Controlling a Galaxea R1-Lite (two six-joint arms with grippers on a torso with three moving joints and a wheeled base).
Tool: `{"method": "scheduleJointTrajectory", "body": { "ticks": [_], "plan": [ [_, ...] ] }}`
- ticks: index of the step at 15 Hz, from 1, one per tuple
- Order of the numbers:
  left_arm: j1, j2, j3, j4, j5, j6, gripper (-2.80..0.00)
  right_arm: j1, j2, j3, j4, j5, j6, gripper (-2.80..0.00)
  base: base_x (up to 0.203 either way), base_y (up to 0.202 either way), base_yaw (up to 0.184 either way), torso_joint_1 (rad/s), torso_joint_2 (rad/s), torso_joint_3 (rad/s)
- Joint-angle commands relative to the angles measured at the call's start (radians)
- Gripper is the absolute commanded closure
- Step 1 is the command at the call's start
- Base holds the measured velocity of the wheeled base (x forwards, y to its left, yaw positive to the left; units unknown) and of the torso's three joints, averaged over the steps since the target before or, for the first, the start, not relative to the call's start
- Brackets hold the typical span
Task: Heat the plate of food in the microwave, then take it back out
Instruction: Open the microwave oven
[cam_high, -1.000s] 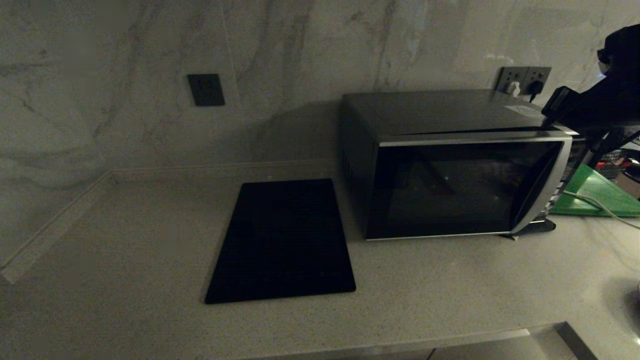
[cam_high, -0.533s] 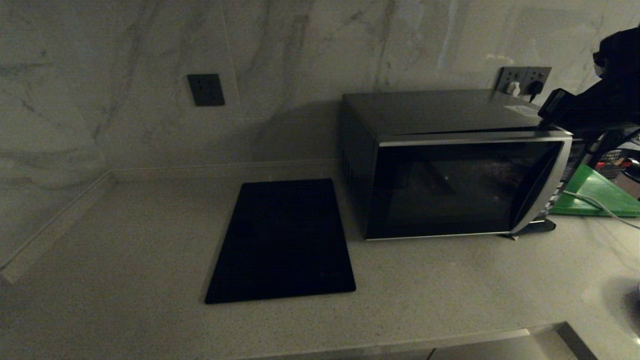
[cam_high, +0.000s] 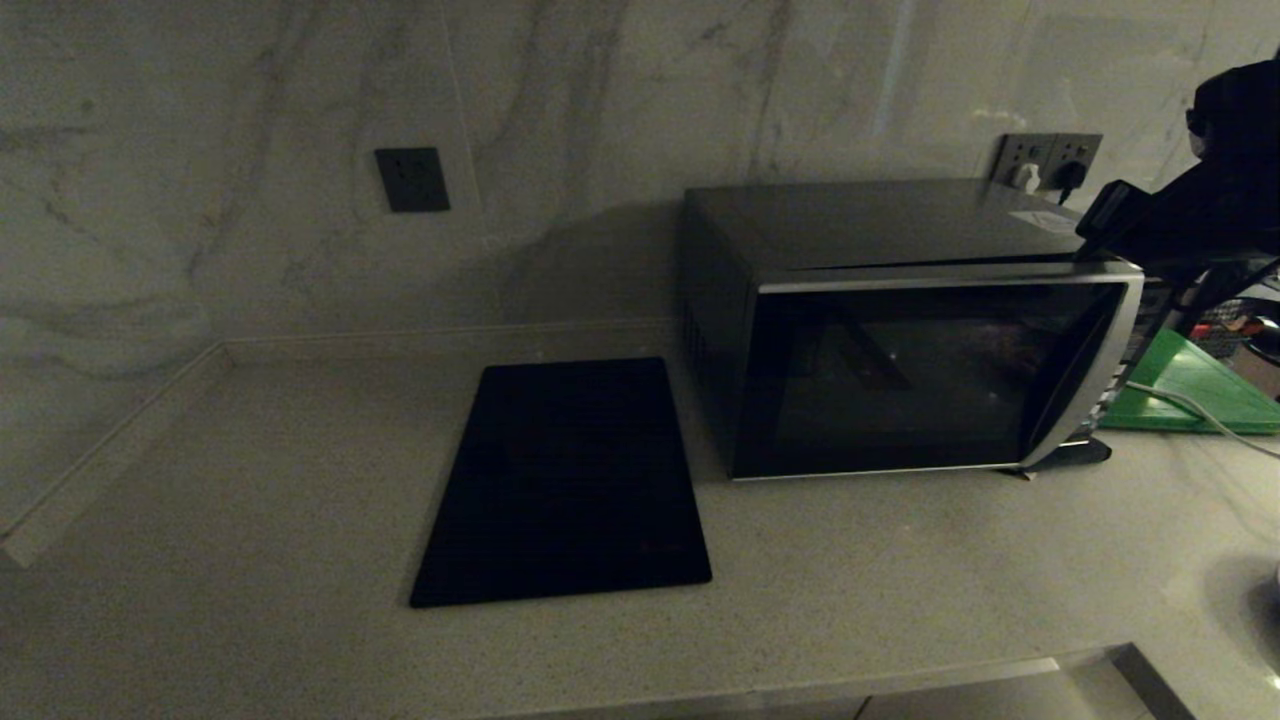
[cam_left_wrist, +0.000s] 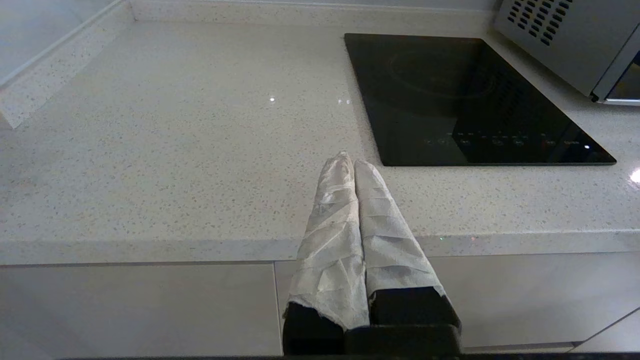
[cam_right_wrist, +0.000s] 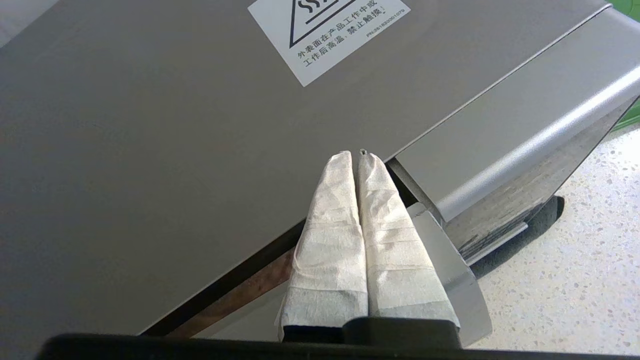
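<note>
Two end effectors clenched | speckled countertop (cam_high: 250, 480) | marble wall (cam_high: 200, 150) | microwave (cam_high: 900, 340) ajar

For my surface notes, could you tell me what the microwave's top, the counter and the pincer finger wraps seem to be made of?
Microwave top: probably painted or brushed metal, smooth, matte grey, with a warning sticker on it.
Counter: looks like polished speckled stone or quartz composite; it shows small glints.
Right pincer fingers: wrapped in a creased white paper-like or cloth tape, matte; which one is unclear.

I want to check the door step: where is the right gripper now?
In the head view, the right gripper is on the robot's right, at the microwave top's front right corner, fingers shut by the door's upper edge.
</note>
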Motion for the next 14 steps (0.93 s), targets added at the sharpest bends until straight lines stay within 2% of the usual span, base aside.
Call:
{"method": "scheduleJointTrajectory", "body": {
  "ticks": [1, 9, 14],
  "plan": [
    [0.0, 0.002, 0.0, 0.0, 0.001, -0.001, 0.0, 0.0, 0.0, 0.001, 0.008, -0.005, 0.003, 0.0, 0.0, 0.0, 0.0, 0.0, 0.0, 0.0],
    [0.0, 0.001, 0.0, 0.0, 0.001, -0.001, 0.0, 0.0, -0.063, 0.003, 0.154, 0.002, 0.015, 0.0, 0.0, 0.0, 0.0, 0.0, 0.0, 0.0],
    [0.0, 0.002, 0.0, 0.0, 0.001, -0.001, 0.0, 0.001, -0.13, 0.063, 0.159, 0.008, 0.009, 0.0, 0.0, 0.0, 0.0, 0.0, 0.0, 0.0]
  ]
}}
